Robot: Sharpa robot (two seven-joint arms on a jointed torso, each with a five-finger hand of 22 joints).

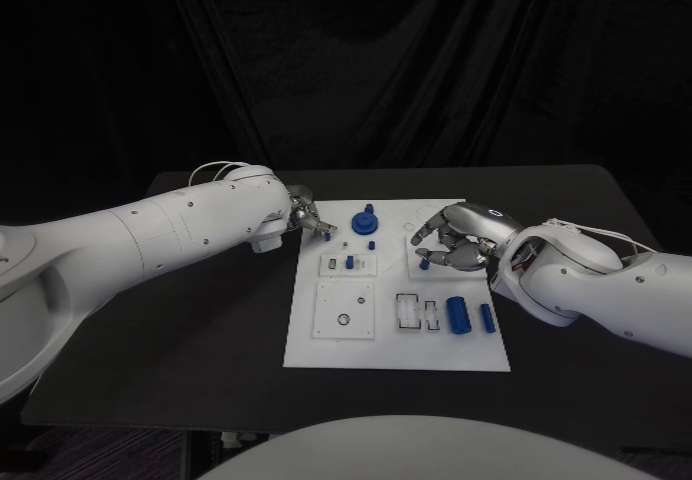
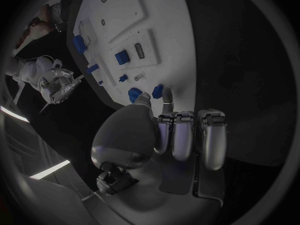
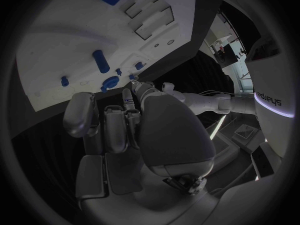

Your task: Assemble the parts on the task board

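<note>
The black table (image 1: 577, 200) bears one white task board (image 1: 332, 345) with perhaps eight blue parts (image 1: 457, 314). The left hand (image 1: 306, 222) and right hand (image 1: 450, 243) hover with fingers curled, the right apparently holding nothing, the left's grasp unclear.

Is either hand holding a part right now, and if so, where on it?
Cannot be told for the left, apparently not for the right: the left hand and right hand hover curled over the task board, the left's grasp hidden, nothing seen in the right's.

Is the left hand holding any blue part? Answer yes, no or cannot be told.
Cannot be told: in the head view the left hand sits at the board's far-left edge, and one small blue part is right at its fingertips, but whether it is gripped is unclear.
</note>
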